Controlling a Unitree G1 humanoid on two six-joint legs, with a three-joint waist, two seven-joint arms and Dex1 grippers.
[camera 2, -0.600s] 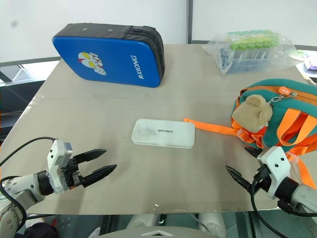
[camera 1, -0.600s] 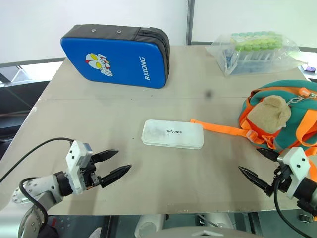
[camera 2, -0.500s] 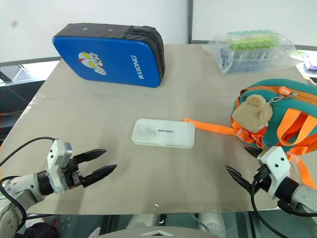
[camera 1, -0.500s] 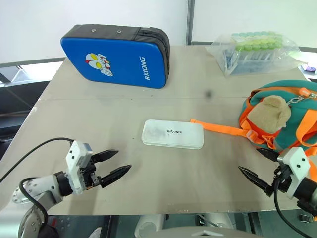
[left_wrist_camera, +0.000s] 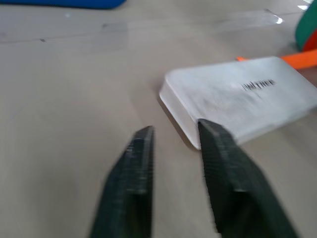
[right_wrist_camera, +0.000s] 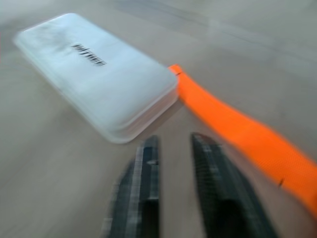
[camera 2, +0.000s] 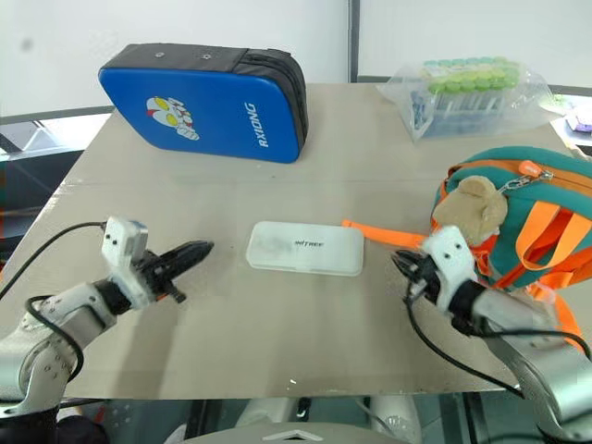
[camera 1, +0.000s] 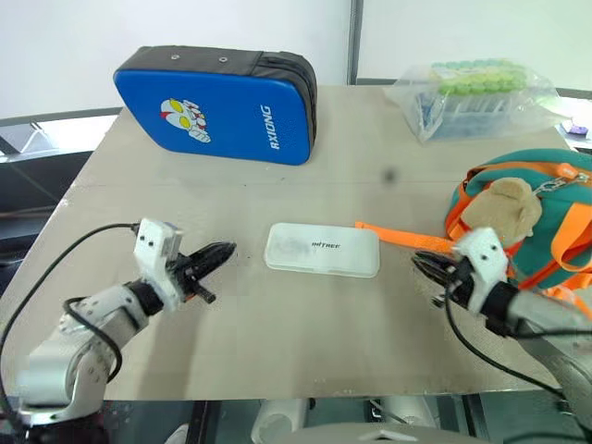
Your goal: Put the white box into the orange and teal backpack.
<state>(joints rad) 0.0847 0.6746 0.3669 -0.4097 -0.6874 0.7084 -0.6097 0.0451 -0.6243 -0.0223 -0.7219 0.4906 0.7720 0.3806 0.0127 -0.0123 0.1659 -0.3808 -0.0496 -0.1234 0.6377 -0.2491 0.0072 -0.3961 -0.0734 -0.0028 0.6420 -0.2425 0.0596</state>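
Both arms are swinging inward from the near edge of the desk [camera 1: 111, 213] since the earlier frames, and their jaws, spread wide then, are now drawn almost together. Left gripper [camera 1: 220, 252] is pointing at the left short end of the white box [camera 1: 322, 250], near it but apart; right gripper [camera 1: 427, 268] is facing the right short end, just beside an orange strap [camera 1: 407, 239] trailing from the orange and teal backpack [camera 1: 546, 217]. That box is lying flat mid-desk, untouched, well short of the backpack at the right edge. Flanking it from both ends looks like preparation for a two-sided pinch or push; the narrowed jaws would need reopening to grasp.
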